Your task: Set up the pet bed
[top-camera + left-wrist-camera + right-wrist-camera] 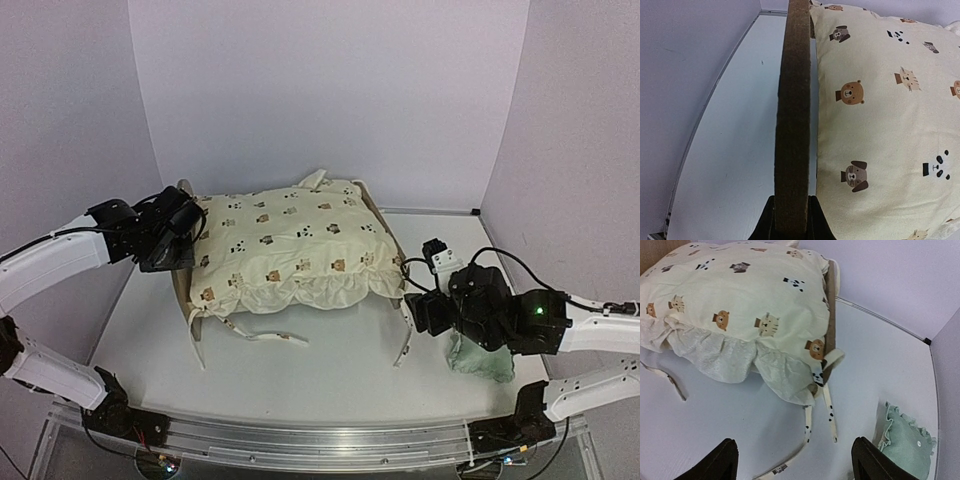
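Observation:
The pet bed (183,290) stands mid-table, and the cream bear-print cushion (290,240) on top of it hides most of the frame. My left gripper (178,245) is shut on the bed's wooden board at its left end. In the left wrist view that board (792,100) stands edge-on between my fingers (792,220), with the cushion (880,110) pressed against its right side. My right gripper (418,312) is open and empty, hovering just off the bed's front right corner. Its view (792,460) shows the cushion (740,300) and the right side rail (830,315).
The small mint green pillow (480,360) lies on the table under my right arm, and it also shows in the right wrist view (905,440). Loose cushion ties trail onto the table at the front (265,335) and the right corner (830,410). White walls enclose the table.

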`<state>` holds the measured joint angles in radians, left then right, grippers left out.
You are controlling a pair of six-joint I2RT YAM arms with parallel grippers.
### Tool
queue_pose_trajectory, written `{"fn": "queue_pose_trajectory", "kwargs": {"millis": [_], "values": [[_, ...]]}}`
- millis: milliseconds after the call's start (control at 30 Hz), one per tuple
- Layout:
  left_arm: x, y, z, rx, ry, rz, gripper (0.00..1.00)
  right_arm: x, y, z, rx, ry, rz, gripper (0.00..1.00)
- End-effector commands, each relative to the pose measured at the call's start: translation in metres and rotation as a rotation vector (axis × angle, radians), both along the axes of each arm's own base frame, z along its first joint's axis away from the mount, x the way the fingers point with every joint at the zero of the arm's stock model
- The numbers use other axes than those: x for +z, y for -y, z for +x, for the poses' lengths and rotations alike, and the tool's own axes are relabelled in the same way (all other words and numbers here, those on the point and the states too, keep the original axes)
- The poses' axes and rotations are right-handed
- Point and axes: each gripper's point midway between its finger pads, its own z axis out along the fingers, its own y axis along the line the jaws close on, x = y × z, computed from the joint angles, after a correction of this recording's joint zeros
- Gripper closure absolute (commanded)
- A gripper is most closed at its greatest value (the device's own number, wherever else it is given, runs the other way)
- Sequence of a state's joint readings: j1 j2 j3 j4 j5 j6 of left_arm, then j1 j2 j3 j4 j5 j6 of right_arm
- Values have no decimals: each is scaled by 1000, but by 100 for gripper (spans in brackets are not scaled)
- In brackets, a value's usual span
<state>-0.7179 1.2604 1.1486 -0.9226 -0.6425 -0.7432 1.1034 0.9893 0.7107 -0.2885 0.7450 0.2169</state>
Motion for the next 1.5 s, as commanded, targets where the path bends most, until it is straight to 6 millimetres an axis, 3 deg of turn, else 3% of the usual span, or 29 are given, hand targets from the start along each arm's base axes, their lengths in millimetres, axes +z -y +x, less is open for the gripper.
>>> {"fn": "queue_pose_trajectory", "kwargs": {"millis": [0,167,333,467,600,767,933,1167,1467], "values": [[23,-59,0,182,81,164,95,17,5,18,-80,36,-3,22],[32,-48,14,138,104,153,94,18,-6,53,-94,-27,80,28],[27,-42,15,97,101,132,93,26,-18,115,-107,-119,169,29],[20,-41,13,82,89,132,93,15,-25,171,-130,-202,243,34],[17,-41,12,80,80,134,93,-8,-37,196,-120,-270,254,40],[13,-40,13,75,75,135,93,-38,-55,194,-79,-378,293,48],[13,-35,16,60,78,124,93,-61,-54,178,-75,-454,299,63],[16,-21,30,22,105,103,93,-73,-43,143,-93,-507,324,79],[20,-4,60,6,158,130,93,-84,-53,88,-81,-504,291,85]]}}
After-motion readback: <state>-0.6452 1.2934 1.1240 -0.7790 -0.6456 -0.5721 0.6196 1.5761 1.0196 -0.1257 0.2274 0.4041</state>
